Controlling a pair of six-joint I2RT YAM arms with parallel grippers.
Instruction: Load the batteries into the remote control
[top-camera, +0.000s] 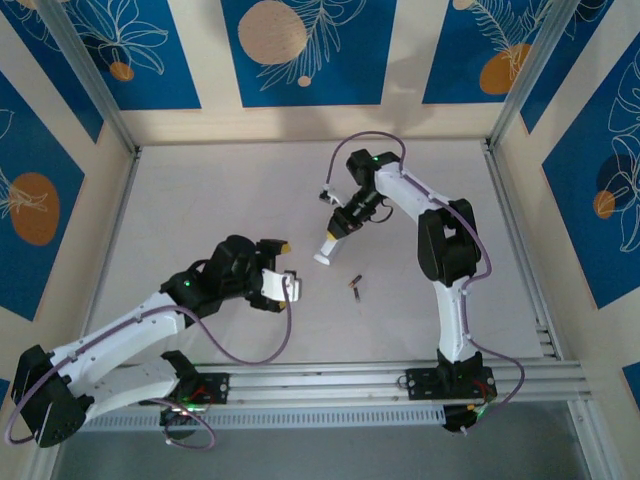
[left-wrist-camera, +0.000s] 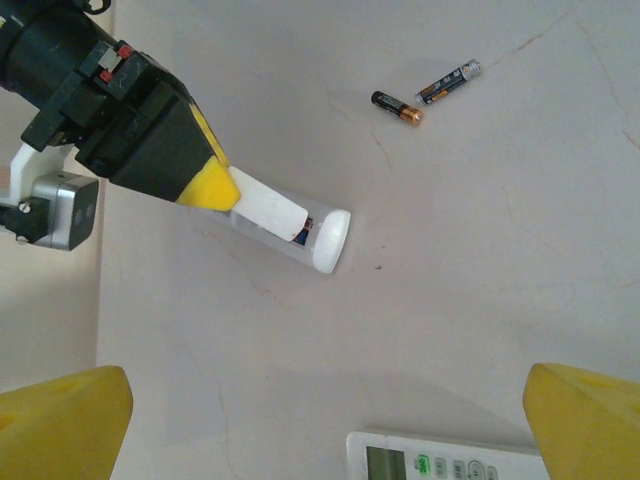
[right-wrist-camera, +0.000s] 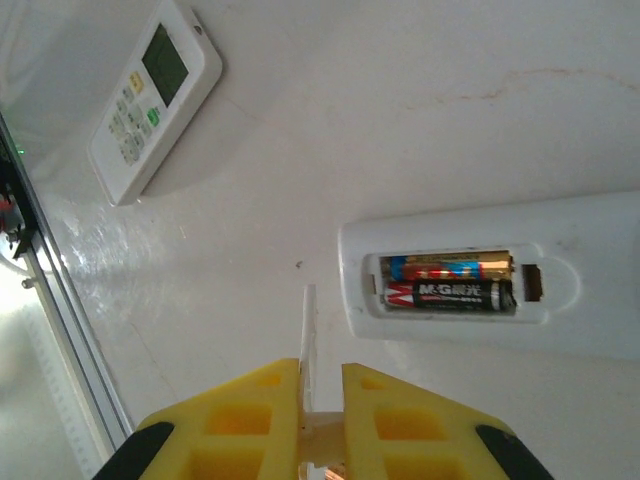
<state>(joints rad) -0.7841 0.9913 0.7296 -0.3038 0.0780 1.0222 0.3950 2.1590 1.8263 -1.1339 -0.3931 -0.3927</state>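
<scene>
Robotics lab test cell: a white table (top-camera: 220, 190) fenced by aluminium posts (top-camera: 88, 75), with cream walls carrying blue floral panels (top-camera: 300, 50) from 9 to 3 o'clock. Two robot arms (top-camera: 455, 310) are bolted to a metal rail (top-camera: 330, 378) at 6 o'clock.

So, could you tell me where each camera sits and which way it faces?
Top external: high behind the bases, looking down on the table; both arms show.
Left wrist: faces down at the open remote, loose batteries and the right gripper; own yellow fingers at the lower corners.
Right wrist: looks into the open remote's battery bay; own fingers pinch a thin white cover.
Shared: both wrist views catch the display remote.
</scene>
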